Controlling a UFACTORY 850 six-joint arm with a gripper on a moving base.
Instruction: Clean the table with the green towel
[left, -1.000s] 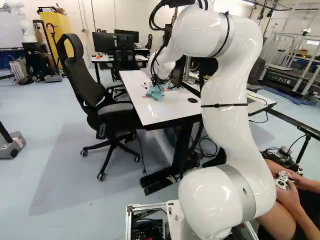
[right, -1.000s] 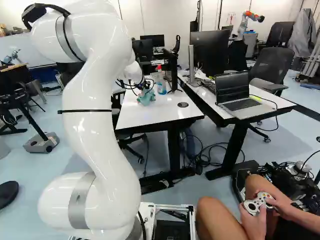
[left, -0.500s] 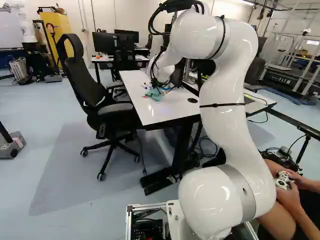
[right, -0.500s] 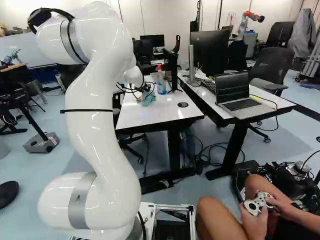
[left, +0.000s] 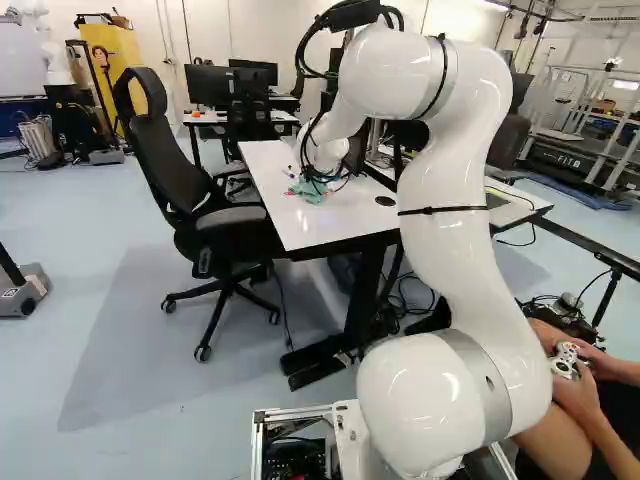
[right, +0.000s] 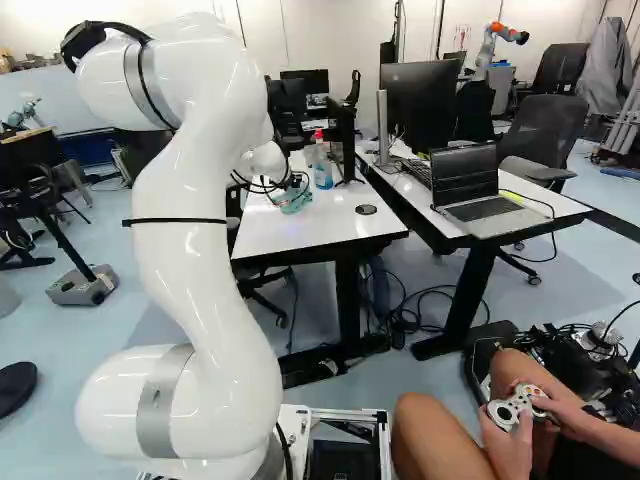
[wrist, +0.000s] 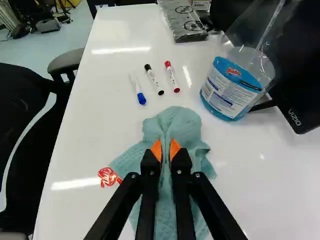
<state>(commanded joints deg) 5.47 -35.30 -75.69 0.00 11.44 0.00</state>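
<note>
Teal-green cloth, the towel (wrist: 175, 122) lies bunched on the glossy white counter (wrist: 110, 125), a raised fold pinched between the black, orange-padded fingers (wrist: 150, 165), presumably so its loose skirt can wipe. The red-wrapped sweet (wrist: 107, 176) sits at its edge, where a sweep could push it. Ahead lie three slim capped markers (wrist: 154, 79), probably needing a detour. Upright nearby, the clear plastic bottle of blue liquid (wrist: 232, 87), likely cleaner kept handy, wears a printed blue-and-white label (wrist: 227, 90).

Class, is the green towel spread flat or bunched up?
Bunched up: the claw pinches the towel into a ridge, with creases around it.
</note>
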